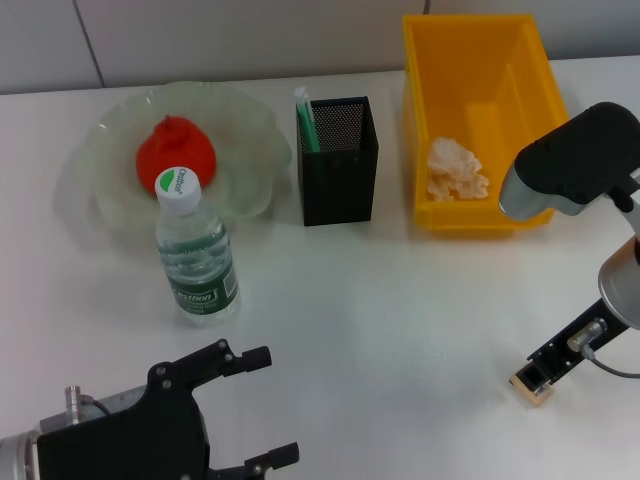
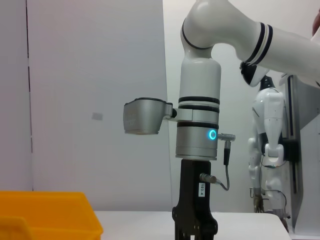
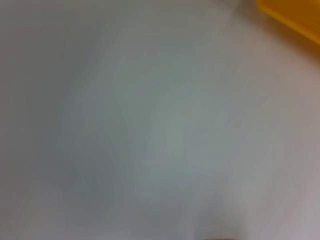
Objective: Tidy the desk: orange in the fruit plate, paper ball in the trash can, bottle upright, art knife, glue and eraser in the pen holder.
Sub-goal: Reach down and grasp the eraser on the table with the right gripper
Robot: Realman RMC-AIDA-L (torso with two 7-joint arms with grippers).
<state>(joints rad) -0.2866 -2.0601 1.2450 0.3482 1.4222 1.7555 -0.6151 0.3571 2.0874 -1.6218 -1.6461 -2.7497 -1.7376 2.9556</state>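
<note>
Where right claw descends, eraser underneath

Orange in plate, bottle upright

A plain white tabletop fills most of the head view. Along the top edge runs a pale wall with thin dark seams. In the left wrist view, a white humanoid figure stands at far right.

Red-orange orange, pale green plate, black mesh pen holder, yellow bin, green-labelled clear bottle, white desk.
</note>
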